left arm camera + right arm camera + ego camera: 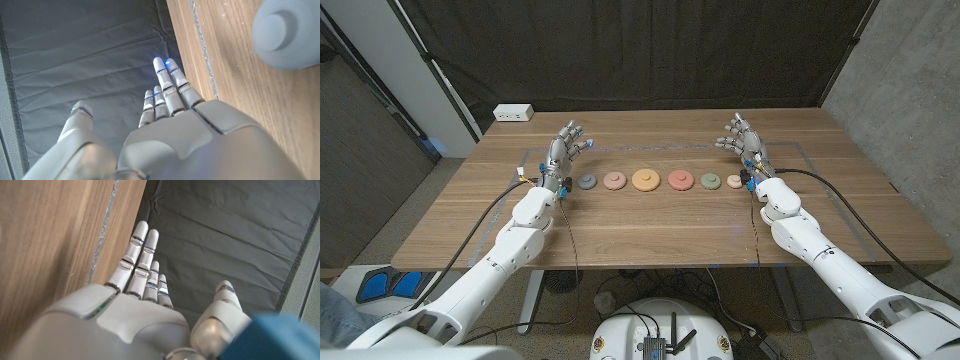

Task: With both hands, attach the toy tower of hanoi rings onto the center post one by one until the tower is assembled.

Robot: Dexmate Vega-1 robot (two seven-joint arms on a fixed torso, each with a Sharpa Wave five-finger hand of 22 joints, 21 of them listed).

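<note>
Wood-grain table (650, 225) carries six round matte discs (645, 180); both hands' fingers (167, 82) spread, empty.

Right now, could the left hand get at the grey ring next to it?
Probably yes. The left hand is open and holds nothing, and the grey ring lies on the table just beside its wrist, at the near end of the row, with nothing between them.
</note>
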